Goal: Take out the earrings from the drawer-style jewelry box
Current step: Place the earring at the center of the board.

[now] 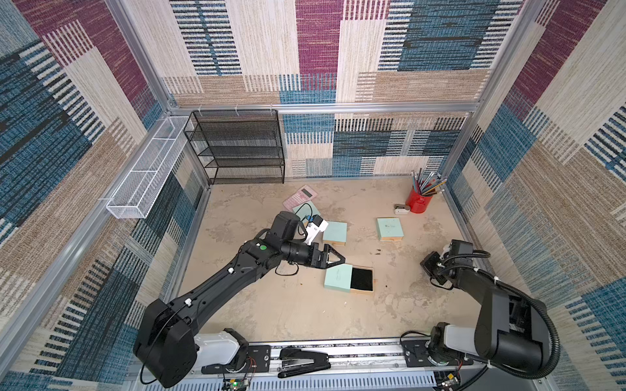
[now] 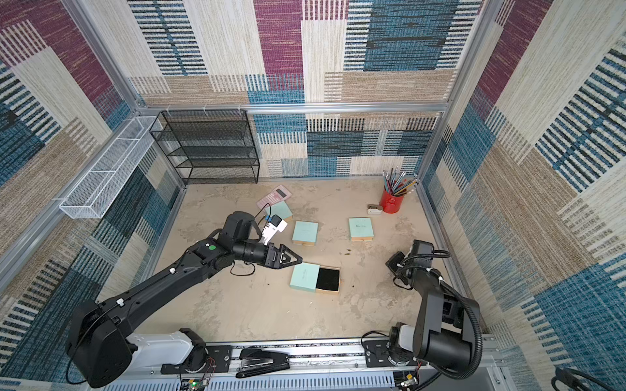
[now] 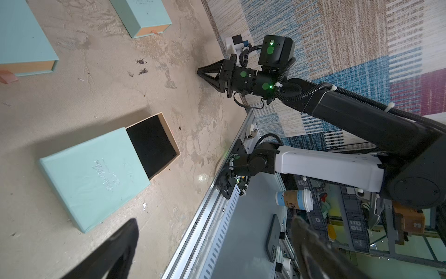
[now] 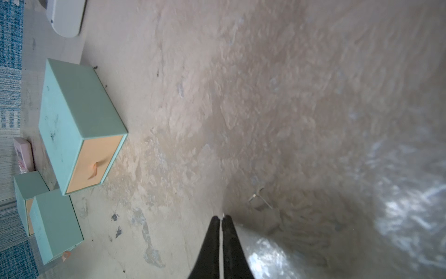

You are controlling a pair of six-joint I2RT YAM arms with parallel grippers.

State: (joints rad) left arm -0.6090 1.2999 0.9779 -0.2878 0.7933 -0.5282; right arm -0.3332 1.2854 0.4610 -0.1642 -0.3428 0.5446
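Nearest the lens, a black stapler (image 1: 303, 364) lies on the front rail between the two arm bases. Beyond it the left gripper (image 1: 339, 260) hangs over the middle of the floor (image 1: 271, 315). Its jaws are spread wide, which the left wrist view shows with one finger (image 3: 115, 248) at each side of the frame. It grips and touches nothing, and its tip is just beside the back left corner of the open jewelry box (image 1: 338, 277). That mint-green sleeve lies flat, and its drawer (image 1: 361, 279) stands pulled out toward the floor's right edge, black lining up. The right gripper (image 4: 222, 217) points down at the floor close to the right edge, well apart from the box. Its jaws are pressed almost together, with only a slit between them. A pale speck sits at the very tips, too small to tell whether it is pinched. One earring (image 4: 258, 200), a tiny glinting piece, lies on bare floor just beside those fingertips. Bare floor runs from the box to the front rail and from the drawer's open end to the right gripper. Farther back sit a closed mint box (image 1: 335, 232) and a second closed box (image 1: 389, 228). A red pencil tin (image 1: 419, 201) fills the back right corner and a black mesh shelf (image 1: 237, 149) the back left.
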